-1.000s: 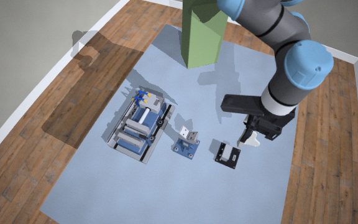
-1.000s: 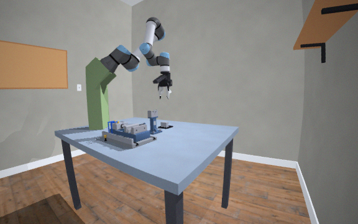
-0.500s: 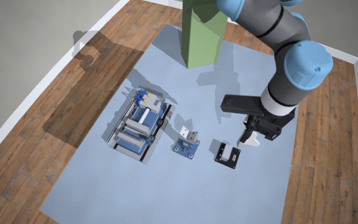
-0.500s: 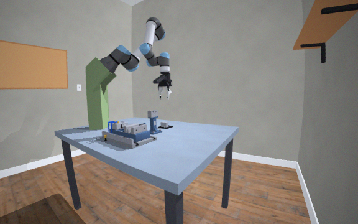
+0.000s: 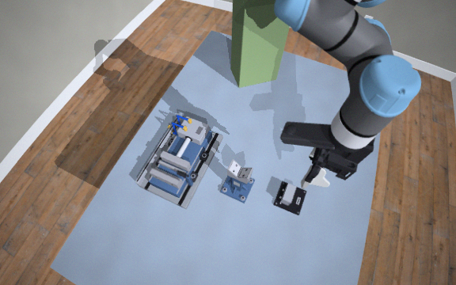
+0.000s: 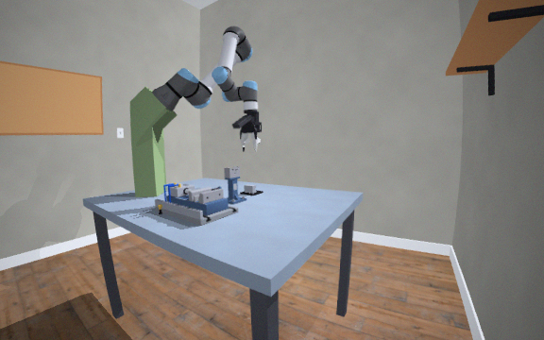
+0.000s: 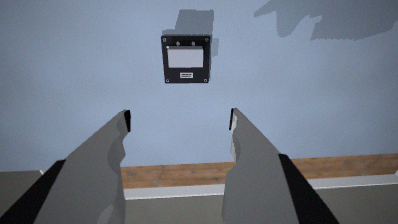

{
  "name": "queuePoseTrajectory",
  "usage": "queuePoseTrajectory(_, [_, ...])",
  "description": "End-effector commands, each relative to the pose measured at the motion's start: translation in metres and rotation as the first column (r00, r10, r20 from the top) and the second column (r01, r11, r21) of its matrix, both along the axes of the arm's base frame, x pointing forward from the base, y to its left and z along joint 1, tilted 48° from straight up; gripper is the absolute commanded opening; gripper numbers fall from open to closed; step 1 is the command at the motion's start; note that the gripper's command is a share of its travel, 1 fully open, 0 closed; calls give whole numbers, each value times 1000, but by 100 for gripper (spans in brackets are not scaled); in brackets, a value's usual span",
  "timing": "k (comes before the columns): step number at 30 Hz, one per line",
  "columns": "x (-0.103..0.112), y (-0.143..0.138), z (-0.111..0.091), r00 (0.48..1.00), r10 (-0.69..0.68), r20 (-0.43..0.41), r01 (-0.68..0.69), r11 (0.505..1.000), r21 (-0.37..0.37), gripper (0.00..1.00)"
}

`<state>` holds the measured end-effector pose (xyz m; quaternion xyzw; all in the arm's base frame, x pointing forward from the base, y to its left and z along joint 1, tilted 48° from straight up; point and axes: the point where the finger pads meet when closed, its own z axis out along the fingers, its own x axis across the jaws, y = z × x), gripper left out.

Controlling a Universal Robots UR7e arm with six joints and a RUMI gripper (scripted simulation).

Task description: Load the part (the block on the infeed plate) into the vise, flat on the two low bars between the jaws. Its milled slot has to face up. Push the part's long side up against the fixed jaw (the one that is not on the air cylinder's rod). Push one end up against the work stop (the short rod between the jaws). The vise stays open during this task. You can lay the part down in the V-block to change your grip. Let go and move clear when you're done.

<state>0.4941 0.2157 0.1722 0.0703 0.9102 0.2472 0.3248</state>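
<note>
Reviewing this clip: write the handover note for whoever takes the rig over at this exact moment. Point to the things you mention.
Pincer: the black two-jaw pincer with pale fingers (image 5: 310,181) (image 6: 249,150) is open, holding nothing, above the table.
Part: the light grey block (image 5: 288,194) (image 6: 250,189) (image 7: 185,57) sits on the square black infeed plate (image 5: 298,205) (image 7: 173,76); I cannot tell which way its slot faces.
Vise: the blue and grey metal vise (image 5: 165,188) (image 6: 212,207) stands open, no part loaded.
V-block: the grey V-block on a blue stand (image 5: 233,169) (image 6: 231,173) carries nothing.
Done: no loading step.
Left: grip, regrip if needed, lay slot up on the bars, push against fixed jaw and work stop.
</note>
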Motion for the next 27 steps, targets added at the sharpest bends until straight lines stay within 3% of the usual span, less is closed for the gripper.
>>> queuePoseTrajectory(1, [2,1,-2,1000,0,1,0,1000,0,51])
queuePoseTrajectory(27, [23,15,-24,1000,0,1,0,1000,0,51])
